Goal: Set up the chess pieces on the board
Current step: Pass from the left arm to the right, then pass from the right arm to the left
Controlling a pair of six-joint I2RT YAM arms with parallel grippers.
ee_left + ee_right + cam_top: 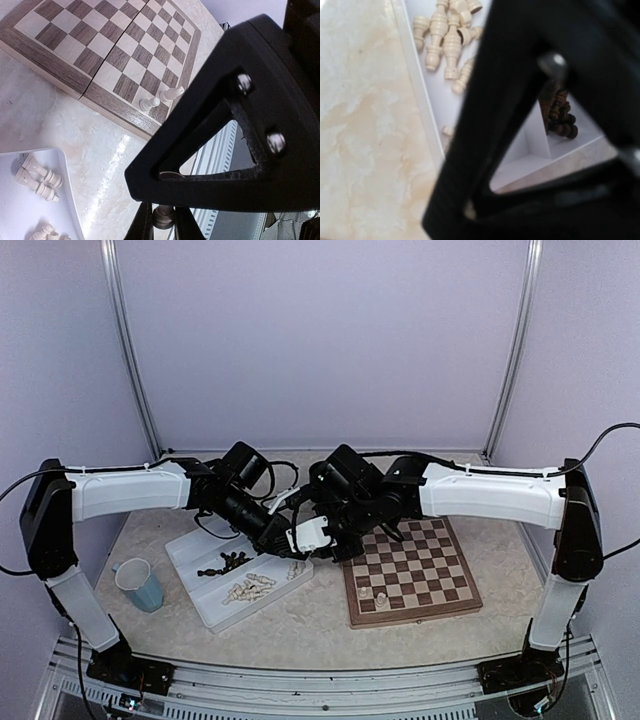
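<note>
The counter (300, 625) is pale marbled beige stone, closed in by plain lilac-grey walls (320, 340) with metal posts (130, 350) in the back corners. My two hands meet over its middle. My left hand (164, 226) is pressed together, pinching a cream piece (164, 216) upright between its fingertips, held above the counter.

My right hand (330, 535) is just beside it, above the tray's edge. I cannot tell whether its fingers are spread or closed, because its own view is blocked and blurred.

The board (425, 560) lies flat at 4 o'clock from my hands. Two cream pieces (365, 594) (381, 602) stand on it near its 7 o'clock corner, close together.

The white tray (190, 555) lies at 8 o'clock from my hands. It holds dark pieces (225, 563) in one compartment and cream pieces (250, 587) lying on their sides in the next. A light blue cup (140, 584) stands on the counter at 9 o'clock from the tray, near it
</note>
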